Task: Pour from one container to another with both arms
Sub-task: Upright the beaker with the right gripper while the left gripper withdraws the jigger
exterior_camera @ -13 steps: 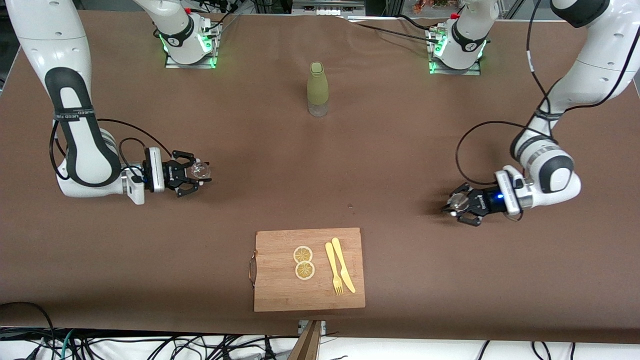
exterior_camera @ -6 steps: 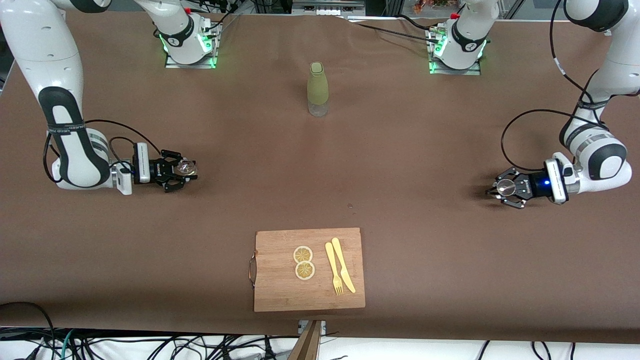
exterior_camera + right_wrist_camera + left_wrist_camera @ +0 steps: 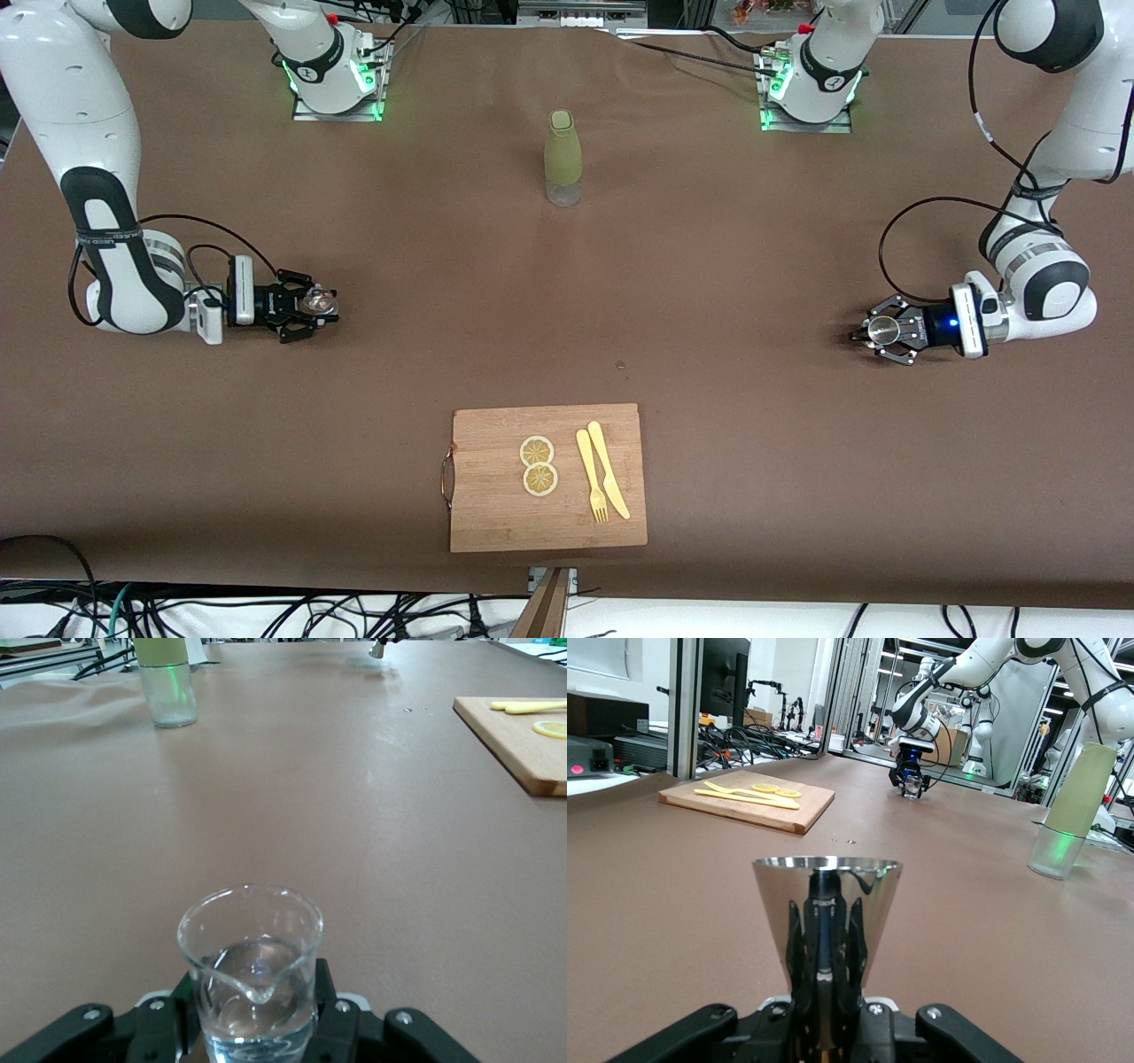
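A clear glass beaker [image 3: 316, 301] with a pouring lip and a little water sits upright in my right gripper [image 3: 312, 305], low over the table near the right arm's end. The right wrist view shows the beaker [image 3: 251, 961] with the gripper [image 3: 257, 1028] shut on its sides. My left gripper [image 3: 875, 330] is low over the table near the left arm's end, shut on a shiny conical metal cup [image 3: 881, 330]. The cup [image 3: 827, 904] stands upright in the left wrist view, held at its narrow base by the gripper [image 3: 827, 1032].
A pale green bottle with a clear base [image 3: 563, 159] stands mid-table toward the robots' bases. A wooden cutting board [image 3: 496, 514] near the front edge carries two lemon slices [image 3: 538, 465], a yellow fork [image 3: 592, 474] and a yellow knife [image 3: 609, 470].
Both arms have drawn apart toward their own ends of the table, each still holding its container. The left gripper moved much farther than the right.
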Robot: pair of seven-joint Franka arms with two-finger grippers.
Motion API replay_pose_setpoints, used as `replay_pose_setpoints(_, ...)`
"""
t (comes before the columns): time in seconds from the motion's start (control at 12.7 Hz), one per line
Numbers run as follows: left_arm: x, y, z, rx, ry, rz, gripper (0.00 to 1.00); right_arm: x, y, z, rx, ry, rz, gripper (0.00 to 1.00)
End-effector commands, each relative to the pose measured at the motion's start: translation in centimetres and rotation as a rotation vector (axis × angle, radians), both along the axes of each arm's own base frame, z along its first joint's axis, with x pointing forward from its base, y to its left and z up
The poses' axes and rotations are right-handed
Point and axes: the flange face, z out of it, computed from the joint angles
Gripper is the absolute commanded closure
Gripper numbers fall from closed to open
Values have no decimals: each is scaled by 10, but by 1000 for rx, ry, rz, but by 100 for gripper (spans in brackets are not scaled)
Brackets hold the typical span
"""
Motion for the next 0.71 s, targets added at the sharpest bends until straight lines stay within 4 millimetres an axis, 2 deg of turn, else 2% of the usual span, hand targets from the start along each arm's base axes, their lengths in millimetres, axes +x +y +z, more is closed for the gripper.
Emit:
replay_pose_setpoints(0.0,-2,-1,-5,5,-27,-28,100,5,-2,-4,12,-16,-15,71)
replay_pose_setpoints(0.16,-3,-2,-8,7,-47,-33,100,5,-3,-5,11,-16,-17,67)
replay_pose_setpoints(0.24,-3,-3,-10,6,-45,-35,100,4,-3,-7,11,-9,-19,57)
replay_pose_setpoints(0.4,-3,-3,-10,9,-65,-40,100,5,-5,-8,-3,-12,-27,44)
replay_pose_setpoints(0.55,-2,0,-14,41,-79,-30,100,5,-5,-8,-4,-11,-25,38)
replay_pose_setpoints(0.63,-3,-1,-18,44,-81,-31,100,4,-6,-8,-5,-11,-21,27)
